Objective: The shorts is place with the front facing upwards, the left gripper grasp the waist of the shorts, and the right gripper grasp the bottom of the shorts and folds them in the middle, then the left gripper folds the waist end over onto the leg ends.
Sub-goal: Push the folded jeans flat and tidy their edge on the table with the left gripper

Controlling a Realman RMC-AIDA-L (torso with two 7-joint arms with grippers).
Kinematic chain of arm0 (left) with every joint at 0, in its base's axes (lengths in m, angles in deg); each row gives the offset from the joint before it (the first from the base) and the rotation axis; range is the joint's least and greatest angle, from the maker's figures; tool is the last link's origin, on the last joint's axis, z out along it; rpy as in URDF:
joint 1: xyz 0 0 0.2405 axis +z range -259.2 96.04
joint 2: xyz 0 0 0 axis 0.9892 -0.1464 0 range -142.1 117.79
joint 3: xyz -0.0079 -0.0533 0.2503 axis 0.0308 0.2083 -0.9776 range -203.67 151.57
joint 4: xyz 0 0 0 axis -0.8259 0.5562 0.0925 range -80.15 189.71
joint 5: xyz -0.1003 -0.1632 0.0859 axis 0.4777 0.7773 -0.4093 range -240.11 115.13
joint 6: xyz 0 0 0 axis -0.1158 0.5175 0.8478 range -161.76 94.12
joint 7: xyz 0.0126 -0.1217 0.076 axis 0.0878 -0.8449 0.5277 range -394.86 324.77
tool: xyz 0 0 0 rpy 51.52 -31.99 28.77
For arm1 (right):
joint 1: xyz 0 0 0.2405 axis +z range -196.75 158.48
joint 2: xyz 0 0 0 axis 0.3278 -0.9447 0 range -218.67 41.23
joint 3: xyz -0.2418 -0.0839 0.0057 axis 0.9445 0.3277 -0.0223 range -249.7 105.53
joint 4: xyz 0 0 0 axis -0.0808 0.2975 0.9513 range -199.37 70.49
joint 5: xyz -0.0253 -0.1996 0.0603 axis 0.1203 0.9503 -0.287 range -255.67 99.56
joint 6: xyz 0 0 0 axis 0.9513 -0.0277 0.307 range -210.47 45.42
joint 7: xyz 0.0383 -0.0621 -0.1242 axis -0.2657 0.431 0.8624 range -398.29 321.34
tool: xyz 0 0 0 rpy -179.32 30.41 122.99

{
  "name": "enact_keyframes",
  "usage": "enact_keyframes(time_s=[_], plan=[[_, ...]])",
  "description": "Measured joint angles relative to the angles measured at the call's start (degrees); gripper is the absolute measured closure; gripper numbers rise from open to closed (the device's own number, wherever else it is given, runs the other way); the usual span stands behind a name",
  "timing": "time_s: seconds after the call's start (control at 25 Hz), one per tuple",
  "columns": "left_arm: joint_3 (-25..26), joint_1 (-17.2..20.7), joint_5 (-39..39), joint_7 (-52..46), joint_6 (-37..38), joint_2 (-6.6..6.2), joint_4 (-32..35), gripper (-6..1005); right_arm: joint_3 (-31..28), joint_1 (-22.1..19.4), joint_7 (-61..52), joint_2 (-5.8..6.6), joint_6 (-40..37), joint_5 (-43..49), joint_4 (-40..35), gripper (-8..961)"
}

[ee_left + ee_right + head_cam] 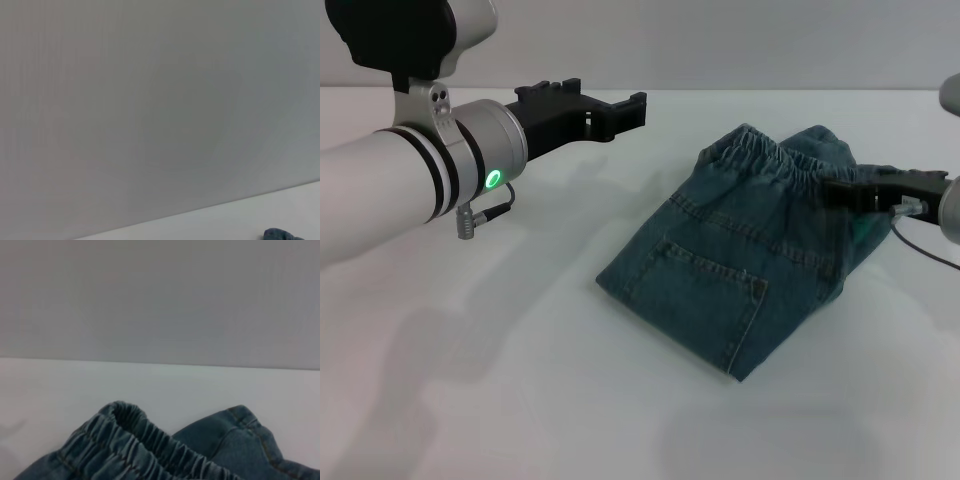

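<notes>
The blue denim shorts [740, 265] lie folded lengthwise on the white table [520, 380], a stitched patch pocket facing up. The gathered waist [770, 160] is at the far end and the straight hemmed bottom of the shorts [665, 325] at the near end. My left gripper [615, 105] hovers open and empty above the table, left of the waist and well apart from it. My right gripper [860, 195] lies against the shorts' right edge just below the waist. In the right wrist view the ruffled waist [145, 440] and a fold of denim [245, 440] fill the foreground. A scrap of the shorts [280, 234] shows in the left wrist view.
A grey wall [160, 100] stands behind the table's far edge. A thin grey cable [920, 245] trails from my right wrist. My left arm [400, 190] reaches across the upper left above the table.
</notes>
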Motion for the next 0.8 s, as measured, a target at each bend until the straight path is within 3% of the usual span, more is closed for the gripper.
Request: enact_keyframes(time_s=[0.28, 0.8], plan=[[0.39, -0.22, -0.12, 0.0, 0.0, 0.0, 0.06, 157, 0.24, 0.03, 0.52, 0.17, 0.92, 0.2, -0.23, 269], [0.23, -0.9, -0.02, 0.0, 0.01, 0.0, 0.98, 157, -0.01, -0.58, 0.61, 0.1, 0.65, 0.31, 0.83, 816]])
